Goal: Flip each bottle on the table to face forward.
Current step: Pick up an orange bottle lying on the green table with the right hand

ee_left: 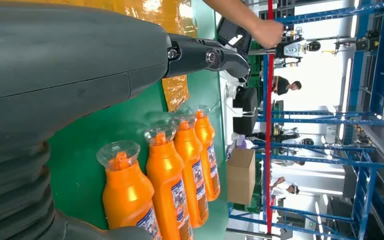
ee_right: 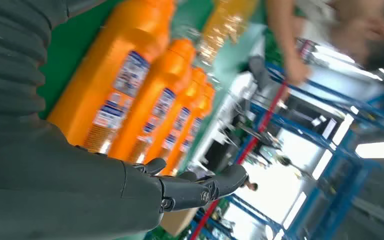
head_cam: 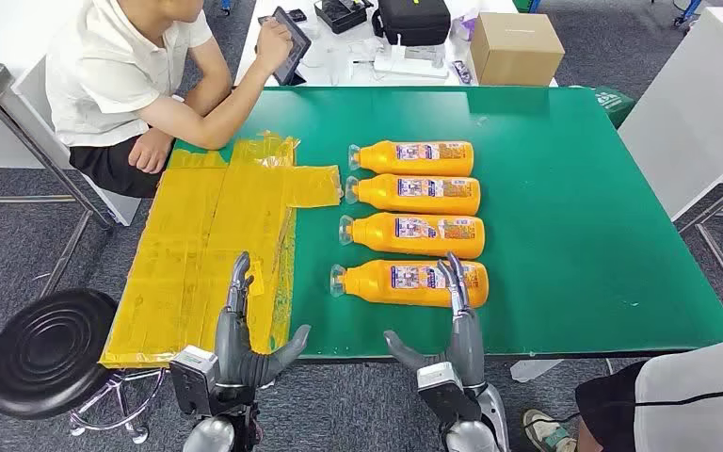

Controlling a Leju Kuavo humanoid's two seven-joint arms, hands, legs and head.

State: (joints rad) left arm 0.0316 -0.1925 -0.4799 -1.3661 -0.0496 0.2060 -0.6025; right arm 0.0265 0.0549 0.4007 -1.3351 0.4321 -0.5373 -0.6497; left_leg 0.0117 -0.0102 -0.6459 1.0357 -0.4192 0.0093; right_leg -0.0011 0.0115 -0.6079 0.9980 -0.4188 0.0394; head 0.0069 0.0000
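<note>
Bottles: four orange ones lie on their sides in a column on the green table (head_cam: pixel 565 235), caps pointing to 9 o'clock, labels up. From the far end to the near they are bottle one (head_cam: pixel 412 157), bottle two (head_cam: pixel 414 193), bottle three (head_cam: pixel 414 234) and bottle four (head_cam: pixel 409 280), each just beside the next. Each has a clear cap over an orange spout, and a printed label around the middle of the body. They look like full, stiff plastic, so I judge them fairly heavy for their size and smooth enough to slip or roll under a loose hold; the cap looks thin and a poor place to pinch. The broad body at the label seems the best place to take hold, fingers wrapped across it, since the neck would let the heavy end swing. The right hand (head_cam: pixel 452 325) is at 6 o'clock of bottle four, released and holding nothing, fingers straight and apart, tips over that bottle's far edge; whether they touch it I cannot tell. The left hand (head_cam: pixel 240 334) is likewise released, at 8 o'clock of bottle four, over the edge of the yellow sheet (head_cam: pixel 216 245). A person (head_cam: pixel 122 75) sits at 11 o'clock with a tablet (head_cam: pixel 287 42), and a box (head_cam: pixel 516 47) stands at 1 o'clock.
</note>
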